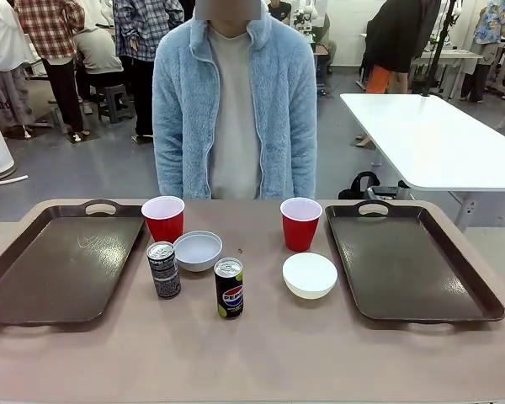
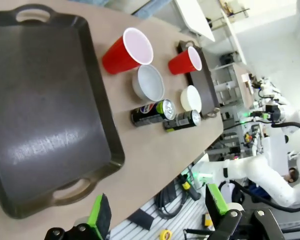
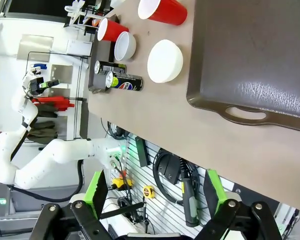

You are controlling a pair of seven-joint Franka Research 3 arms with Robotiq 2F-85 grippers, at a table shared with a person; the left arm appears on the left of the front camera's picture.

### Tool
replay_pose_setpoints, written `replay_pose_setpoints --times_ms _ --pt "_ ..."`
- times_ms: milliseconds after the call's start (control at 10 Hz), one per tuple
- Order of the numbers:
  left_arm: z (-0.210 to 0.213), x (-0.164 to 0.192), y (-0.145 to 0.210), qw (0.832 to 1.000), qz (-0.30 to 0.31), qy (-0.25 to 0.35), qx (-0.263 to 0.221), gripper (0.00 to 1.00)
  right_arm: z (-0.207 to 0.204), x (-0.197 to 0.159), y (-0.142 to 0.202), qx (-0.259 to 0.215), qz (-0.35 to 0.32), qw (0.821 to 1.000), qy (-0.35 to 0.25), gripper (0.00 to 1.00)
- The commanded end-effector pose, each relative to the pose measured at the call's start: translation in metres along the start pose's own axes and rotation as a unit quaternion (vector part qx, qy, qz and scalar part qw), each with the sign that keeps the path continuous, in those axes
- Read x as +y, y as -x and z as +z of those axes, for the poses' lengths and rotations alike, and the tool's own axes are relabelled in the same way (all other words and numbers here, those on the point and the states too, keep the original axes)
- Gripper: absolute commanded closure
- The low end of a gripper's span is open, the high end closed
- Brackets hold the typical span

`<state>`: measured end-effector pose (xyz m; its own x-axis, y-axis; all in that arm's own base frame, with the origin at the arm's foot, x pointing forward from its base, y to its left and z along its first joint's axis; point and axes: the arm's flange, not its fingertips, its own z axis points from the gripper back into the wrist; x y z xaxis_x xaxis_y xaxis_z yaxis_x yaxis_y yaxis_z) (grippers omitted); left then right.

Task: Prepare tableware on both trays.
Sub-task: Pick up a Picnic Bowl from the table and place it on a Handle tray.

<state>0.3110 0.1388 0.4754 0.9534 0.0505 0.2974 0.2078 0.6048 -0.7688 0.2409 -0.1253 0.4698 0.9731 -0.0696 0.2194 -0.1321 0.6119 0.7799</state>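
1. The left tray is cut off by the front view's left edge; the print on the grey-patterned can is too small to be read.
2. The person is hidden below the waist by the counter.
3. That tray and the right tray are seen bare; at centre frame, between them, the left red cup, right red cup, left bowl and right bowl are seen empty, the right Pepsi can lowest.
4. The left pincer and right pincer are seen spread apart, clamped on nothing.

Two trays, two red cups, two bowls, two cans (both Pepsi).
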Motion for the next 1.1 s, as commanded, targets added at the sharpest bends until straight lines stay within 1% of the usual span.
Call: replay_pose_setpoints --times_ms 0,600,700,800,1000 --pt "0.001 0.002 0.0 1.0 -0.002 0.009 -0.006 0.0 0.001 -0.002 -0.001 -0.001 0.005 1.0 -0.007 0.0" --pt "0.001 0.002 0.0 1.0 -0.002 0.009 -0.006 0.0 0.001 -0.002 -0.001 -0.001 0.005 1.0 -0.007 0.0" --pt "0.001 0.002 0.0 1.0 -0.002 0.009 -0.006 0.0 0.0 -0.001 0.0 0.0 -0.002 1.0 0.001 0.0" --pt "0.001 0.002 0.0 1.0 -0.002 0.009 -0.006 0.0 0.008 0.017 0.007 0.001 0.009 1.0 0.007 0.0" --pt "0.001 0.002 0.0 1.0 -0.002 0.009 -0.006 0.0 0.014 0.064 0.004 0.021 0.004 0.996 0.082 0.0"
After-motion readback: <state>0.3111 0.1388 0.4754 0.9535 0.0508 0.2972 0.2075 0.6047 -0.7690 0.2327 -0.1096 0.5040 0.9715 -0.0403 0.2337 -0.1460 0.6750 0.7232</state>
